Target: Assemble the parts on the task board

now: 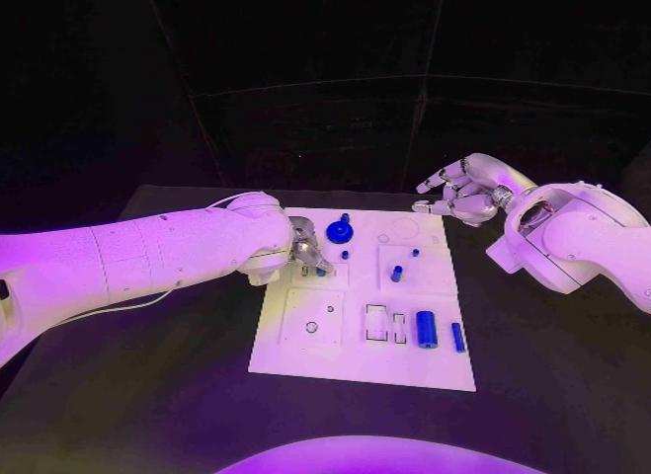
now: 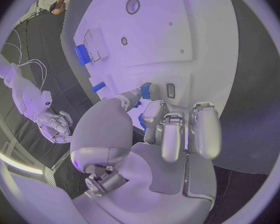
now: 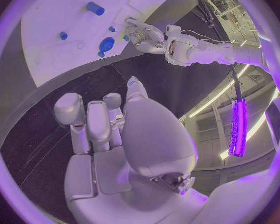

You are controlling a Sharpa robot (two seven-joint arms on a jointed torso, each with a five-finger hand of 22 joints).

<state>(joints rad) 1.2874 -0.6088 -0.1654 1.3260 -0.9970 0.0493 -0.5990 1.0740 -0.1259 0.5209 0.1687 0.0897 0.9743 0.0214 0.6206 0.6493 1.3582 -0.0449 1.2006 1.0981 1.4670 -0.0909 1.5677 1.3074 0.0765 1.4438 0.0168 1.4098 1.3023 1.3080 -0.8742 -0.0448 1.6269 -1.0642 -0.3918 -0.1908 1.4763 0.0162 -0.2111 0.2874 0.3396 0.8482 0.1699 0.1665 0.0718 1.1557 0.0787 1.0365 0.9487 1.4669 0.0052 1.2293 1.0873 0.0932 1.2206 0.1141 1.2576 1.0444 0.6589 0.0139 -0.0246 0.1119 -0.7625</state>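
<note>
Blue part [image 2: 145, 90], half hidden, is pinched by the left robot hand [image 1: 305, 252]; right robot hand [image 1: 465, 190] hovers spread, empty.

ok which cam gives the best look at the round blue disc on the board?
Head view: the disc sits unobstructed near the white board's far edge, just beside the left hand. The right wrist view shows it too, but warped. In the left wrist view I can't pick it out.

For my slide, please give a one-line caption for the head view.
Left hand works at the task board's left edge near a blue part; right hand hovers beyond its far right corner.
</note>
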